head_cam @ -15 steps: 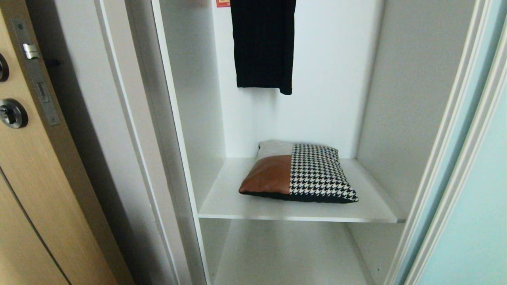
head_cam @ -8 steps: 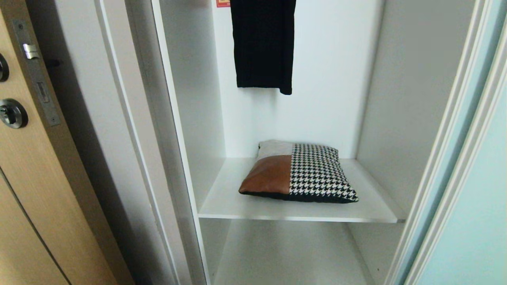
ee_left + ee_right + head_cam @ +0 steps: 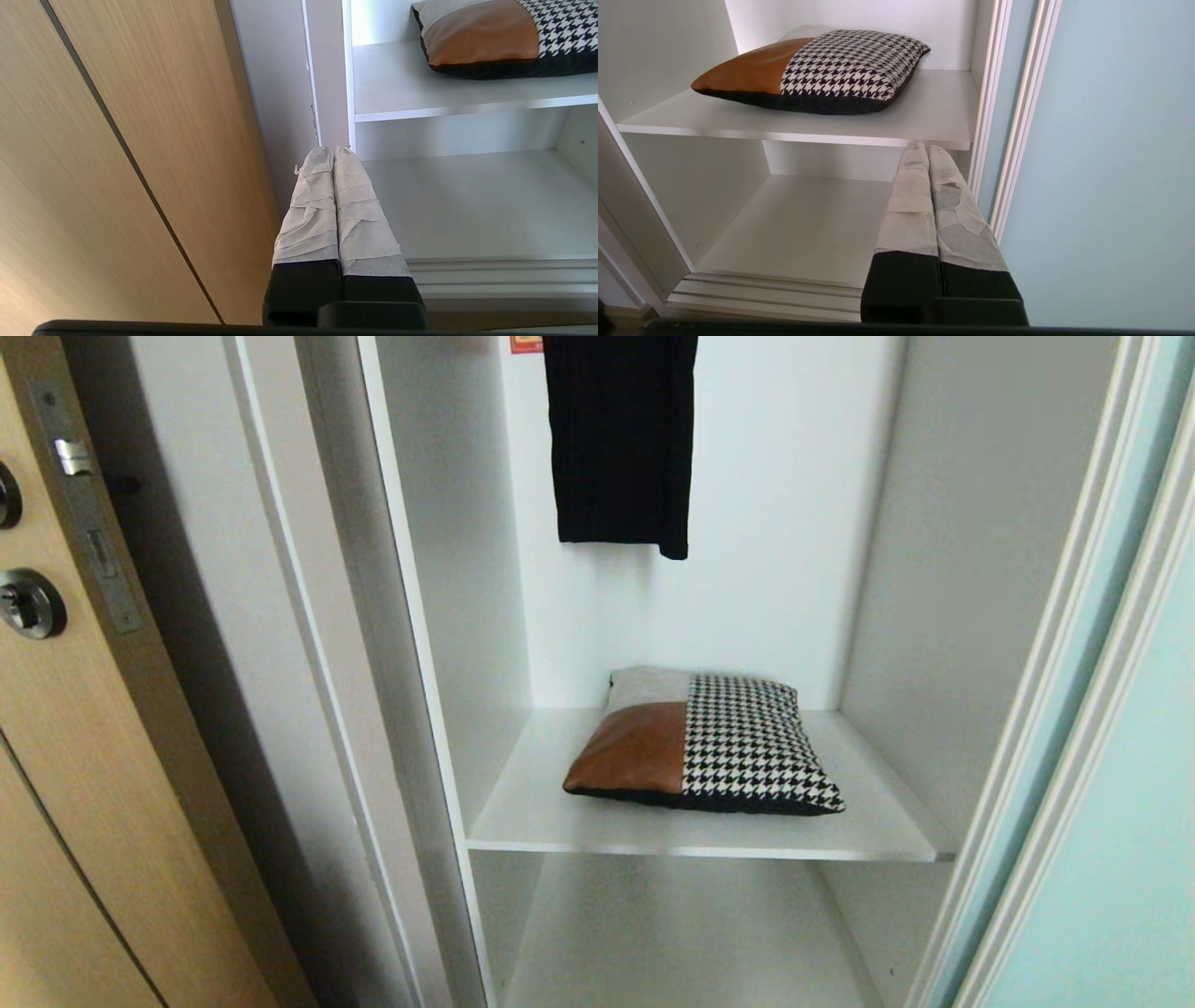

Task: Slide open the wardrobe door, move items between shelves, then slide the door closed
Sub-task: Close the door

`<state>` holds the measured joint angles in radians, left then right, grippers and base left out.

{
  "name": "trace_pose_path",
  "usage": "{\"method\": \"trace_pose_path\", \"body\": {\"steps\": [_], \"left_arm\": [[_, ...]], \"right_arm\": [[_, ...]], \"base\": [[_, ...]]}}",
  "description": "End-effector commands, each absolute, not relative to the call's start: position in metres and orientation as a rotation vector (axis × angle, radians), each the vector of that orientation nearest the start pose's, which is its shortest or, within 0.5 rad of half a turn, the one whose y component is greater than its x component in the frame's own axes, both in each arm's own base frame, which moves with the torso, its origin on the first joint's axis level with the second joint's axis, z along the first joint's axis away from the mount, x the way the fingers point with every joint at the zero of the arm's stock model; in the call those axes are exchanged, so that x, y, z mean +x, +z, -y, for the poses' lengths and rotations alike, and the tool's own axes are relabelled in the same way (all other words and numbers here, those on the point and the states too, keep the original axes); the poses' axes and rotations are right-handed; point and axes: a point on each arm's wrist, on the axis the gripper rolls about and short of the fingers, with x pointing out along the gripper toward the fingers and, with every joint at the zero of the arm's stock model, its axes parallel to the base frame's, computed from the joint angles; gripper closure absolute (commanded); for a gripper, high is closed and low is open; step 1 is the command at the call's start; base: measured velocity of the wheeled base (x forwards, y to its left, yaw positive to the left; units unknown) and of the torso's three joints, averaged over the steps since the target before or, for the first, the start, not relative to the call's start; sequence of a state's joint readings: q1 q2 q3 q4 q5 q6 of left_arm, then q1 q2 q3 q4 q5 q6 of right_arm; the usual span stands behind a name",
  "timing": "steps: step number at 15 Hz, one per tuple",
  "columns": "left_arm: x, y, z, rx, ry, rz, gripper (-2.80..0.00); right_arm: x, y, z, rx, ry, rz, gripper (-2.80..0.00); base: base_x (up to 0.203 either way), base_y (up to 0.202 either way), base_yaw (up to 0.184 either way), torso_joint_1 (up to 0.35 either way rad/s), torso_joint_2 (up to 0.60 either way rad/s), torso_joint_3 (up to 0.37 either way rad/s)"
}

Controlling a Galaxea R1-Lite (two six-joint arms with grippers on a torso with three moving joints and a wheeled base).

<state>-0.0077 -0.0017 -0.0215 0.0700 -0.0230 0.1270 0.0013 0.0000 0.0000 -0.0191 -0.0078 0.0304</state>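
The sliding wardrobe door (image 3: 1120, 859) (image 3: 1111, 163), pale aqua glass in a white frame, stands slid to the right, leaving the compartment open. The item (image 3: 700, 747) (image 3: 481, 37) (image 3: 817, 70), a padded bundle of rust-brown, houndstooth and black, lies on the upper shelf (image 3: 532, 803) (image 3: 934, 112). Under it is the bare lower shelf (image 3: 672, 933) (image 3: 798, 219). My left gripper (image 3: 332, 149) is shut and holds nothing, low in front of the wardrobe's left post. My right gripper (image 3: 924, 147) is shut and holds nothing, low beside the door frame. Neither gripper shows in the head view.
A long black garment (image 3: 621, 439) hangs at the back above the upper shelf. A tan wooden door (image 3: 84, 756) (image 3: 117, 140) with a lock stands to the left of the wardrobe. The floor track (image 3: 761, 289) runs along the wardrobe's front.
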Motion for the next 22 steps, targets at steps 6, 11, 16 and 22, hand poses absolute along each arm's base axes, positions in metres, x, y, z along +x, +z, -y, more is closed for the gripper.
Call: {"method": "trace_pose_path", "body": {"steps": [6, 11, 16, 22], "left_arm": [[-0.0247, 0.0741, 0.0003, 0.127, -0.034, -0.046, 0.00], [-0.0244, 0.0740, 0.0004, 0.128, -0.035, -0.042, 0.00], [-0.0239, 0.0748, 0.0003, 0.119, -0.029, -0.024, 0.00], [-0.0241, 0.0756, -0.0002, 0.006, -0.006, -0.023, 0.00]], "right_arm": [[-0.0229, 0.0772, 0.0002, 0.034, -0.006, 0.019, 0.00], [-0.0229, 0.0772, 0.0002, 0.034, -0.006, 0.019, 0.00], [-0.0231, 0.0771, 0.0002, 0.029, -0.006, 0.020, 0.00], [-0.0231, 0.0771, 0.0002, 0.031, -0.006, 0.020, 0.00]], "base": [[0.000, 0.000, 0.000, 0.000, 0.00, 0.000], [0.000, 0.000, 0.000, 0.000, 0.00, 0.000], [0.000, 0.000, 0.000, 0.000, 0.00, 0.000], [-0.143, 0.000, 0.000, 0.002, 0.00, 0.001]]}}
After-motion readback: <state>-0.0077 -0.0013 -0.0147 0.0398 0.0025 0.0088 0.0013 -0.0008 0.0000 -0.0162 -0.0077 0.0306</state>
